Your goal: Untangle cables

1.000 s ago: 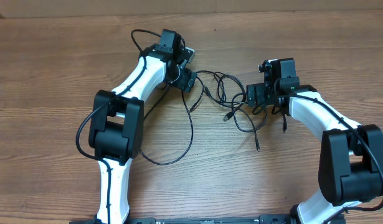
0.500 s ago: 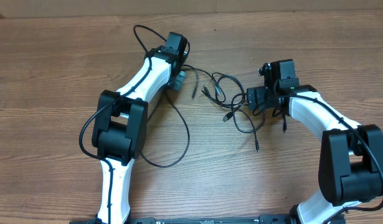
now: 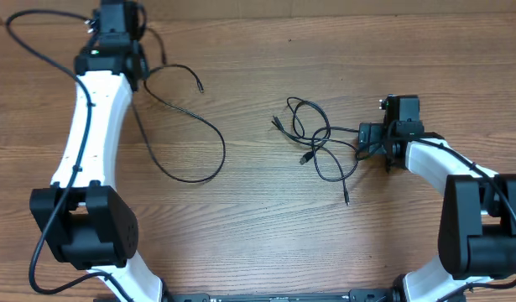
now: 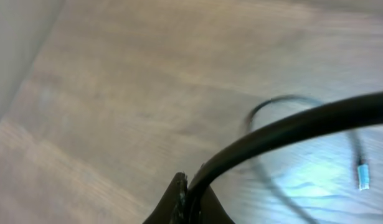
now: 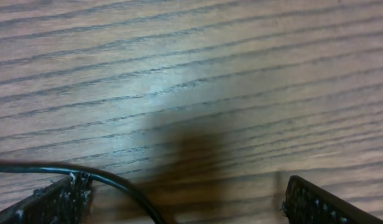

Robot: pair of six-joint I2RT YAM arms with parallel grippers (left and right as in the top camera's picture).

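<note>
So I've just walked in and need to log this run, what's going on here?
Two robot arms are separating thin black cables on a wooden table. The left gripper is shut on one cable, which lies in a loose loop at the far left, apart from the rest. The other cables form a tangle in the middle. The right gripper sits at the tangle's right edge, fingers open, with a strand beside one finger.
</note>
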